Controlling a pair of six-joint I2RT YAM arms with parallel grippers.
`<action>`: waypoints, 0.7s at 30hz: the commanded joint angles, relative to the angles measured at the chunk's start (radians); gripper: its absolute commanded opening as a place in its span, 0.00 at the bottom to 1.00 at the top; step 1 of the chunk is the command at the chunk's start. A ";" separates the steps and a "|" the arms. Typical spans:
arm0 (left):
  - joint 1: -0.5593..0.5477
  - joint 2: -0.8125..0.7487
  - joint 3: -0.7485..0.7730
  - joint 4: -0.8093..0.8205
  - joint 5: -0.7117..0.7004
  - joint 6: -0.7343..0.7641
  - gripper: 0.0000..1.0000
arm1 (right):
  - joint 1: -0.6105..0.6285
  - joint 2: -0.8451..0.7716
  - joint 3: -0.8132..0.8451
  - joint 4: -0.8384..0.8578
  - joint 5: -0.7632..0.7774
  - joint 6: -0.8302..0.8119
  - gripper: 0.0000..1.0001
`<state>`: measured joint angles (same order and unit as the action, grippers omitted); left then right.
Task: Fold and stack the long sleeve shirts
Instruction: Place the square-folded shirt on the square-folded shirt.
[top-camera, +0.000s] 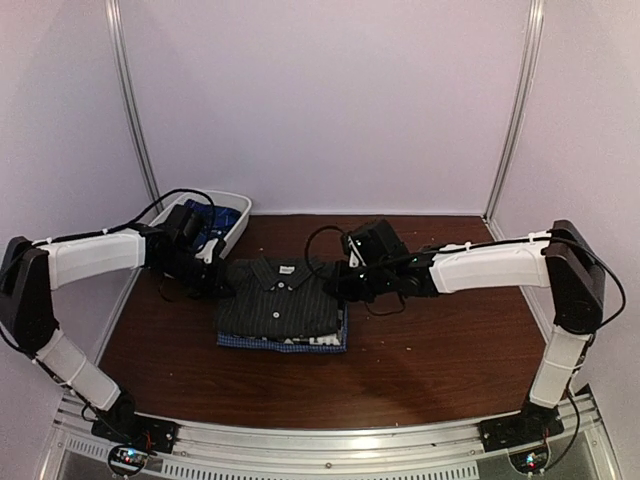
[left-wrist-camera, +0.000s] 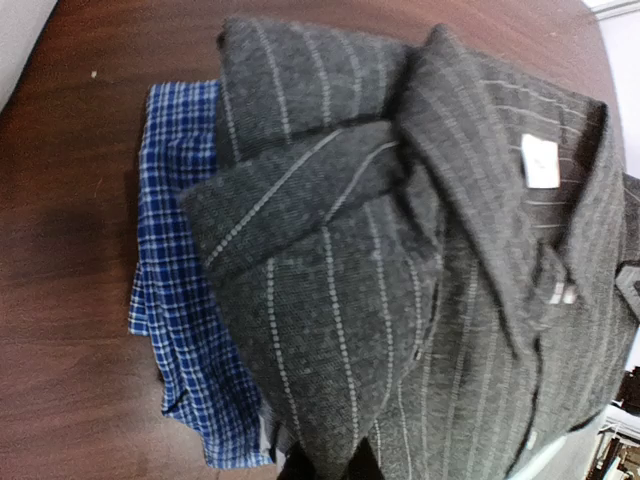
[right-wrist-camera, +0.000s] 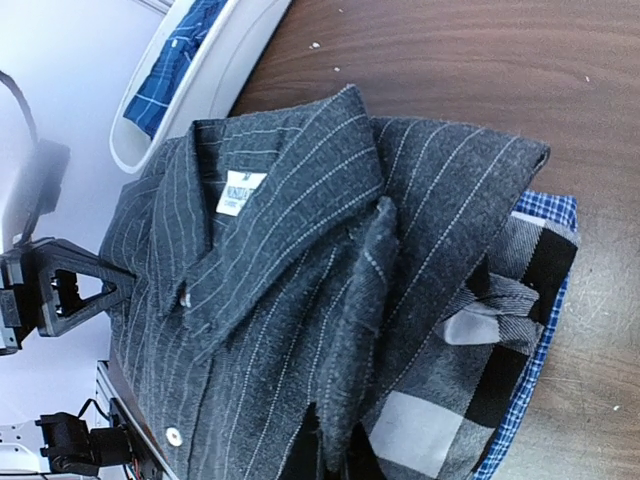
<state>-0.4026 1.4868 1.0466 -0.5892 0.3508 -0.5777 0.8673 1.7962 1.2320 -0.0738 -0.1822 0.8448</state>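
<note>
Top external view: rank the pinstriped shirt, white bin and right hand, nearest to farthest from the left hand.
1. Pinstriped shirt: its left edge is right at the left hand.
2. White bin: just behind, at the far left.
3. Right hand: across the shirt.

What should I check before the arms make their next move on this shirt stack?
1. Pinstriped shirt folded on top, collar up: ok.
2. Stack edges flush: not ok; black-and-white checked shirt and blue checked shirt poke out from under it.
3. Left gripper shut at the top shirt's shoulder, pinching cloth: ok.
4. Right gripper shut at the other shoulder, pinching cloth: ok.
5. White bin emptied: not ok; blue cloth inside.
</note>
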 joint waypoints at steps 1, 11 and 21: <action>0.015 0.074 -0.084 0.130 -0.058 0.007 0.00 | -0.030 0.042 -0.071 0.065 -0.009 -0.001 0.11; 0.013 -0.018 -0.057 0.073 -0.220 0.002 0.57 | -0.031 -0.057 -0.070 -0.060 0.062 -0.109 0.53; -0.074 -0.268 -0.071 -0.049 -0.237 -0.067 0.98 | -0.027 -0.192 -0.062 -0.159 0.169 -0.206 0.88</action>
<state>-0.4294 1.2922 0.9703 -0.5735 0.1410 -0.6037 0.8364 1.6573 1.1549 -0.1749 -0.0906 0.6949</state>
